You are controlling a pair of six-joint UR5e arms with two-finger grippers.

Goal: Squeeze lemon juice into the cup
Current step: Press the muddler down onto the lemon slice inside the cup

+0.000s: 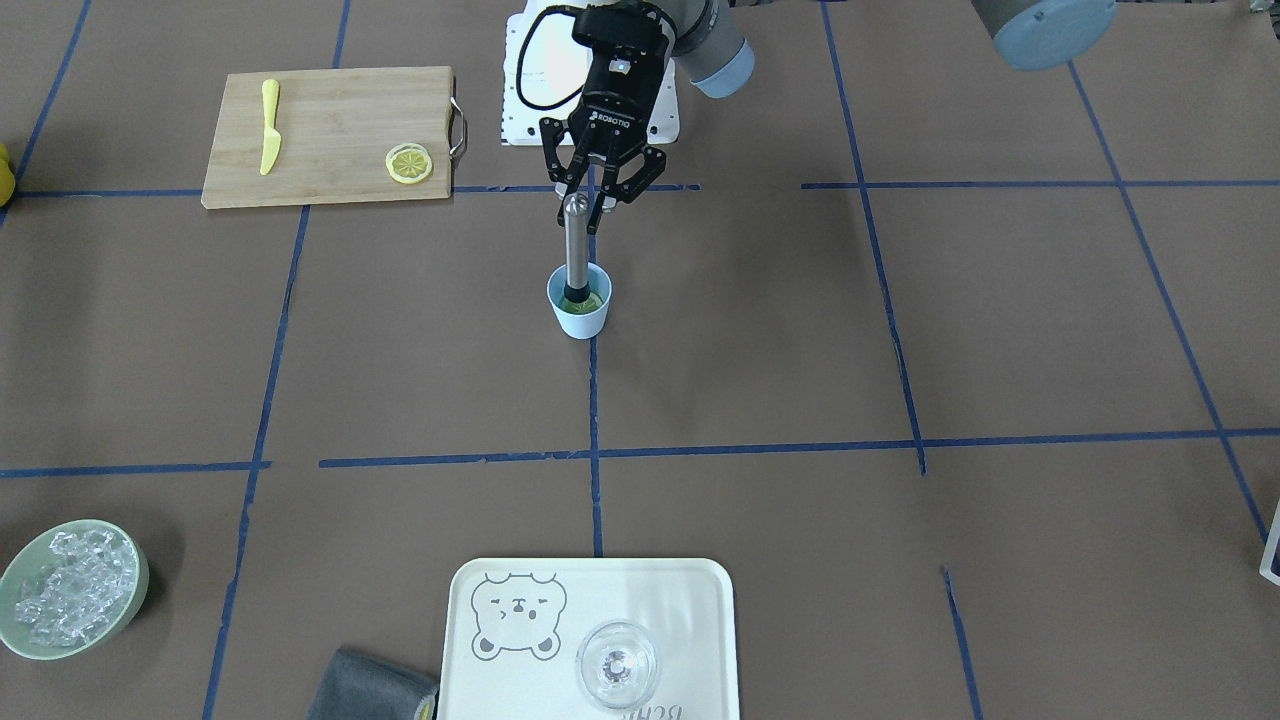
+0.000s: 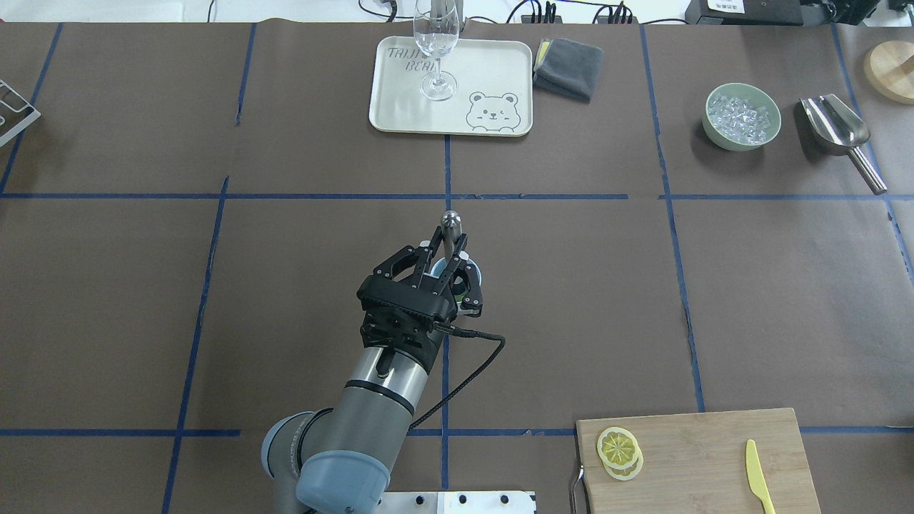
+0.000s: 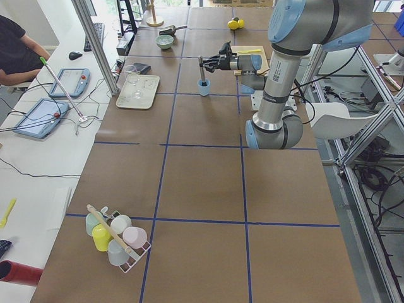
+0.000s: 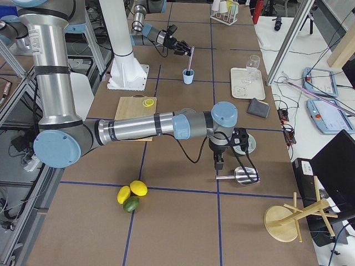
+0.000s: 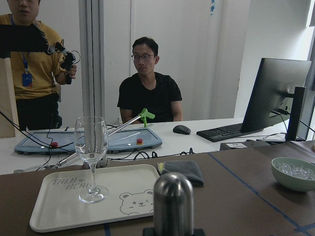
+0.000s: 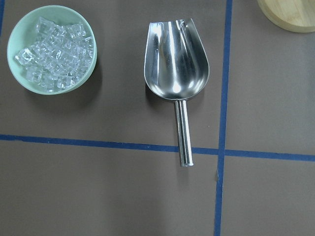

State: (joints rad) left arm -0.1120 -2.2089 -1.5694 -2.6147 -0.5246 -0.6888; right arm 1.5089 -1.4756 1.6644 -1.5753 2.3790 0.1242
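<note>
Left claw point(image 1: 590, 200) is closed on the muddler's point(image 1: 575, 245) top, lemon point(image 1: 593, 298) in the mid-frame cup point(image 1: 581, 318); right claw point(image 4: 218, 166), can't tell.

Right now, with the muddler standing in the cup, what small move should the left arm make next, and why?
Probably press the muddler straight down. It stands nearly upright in the cup with its foot on the lemon, and the left fingers clamp its top. A downward push would likely squeeze the lemon against the cup's bottom.
</note>
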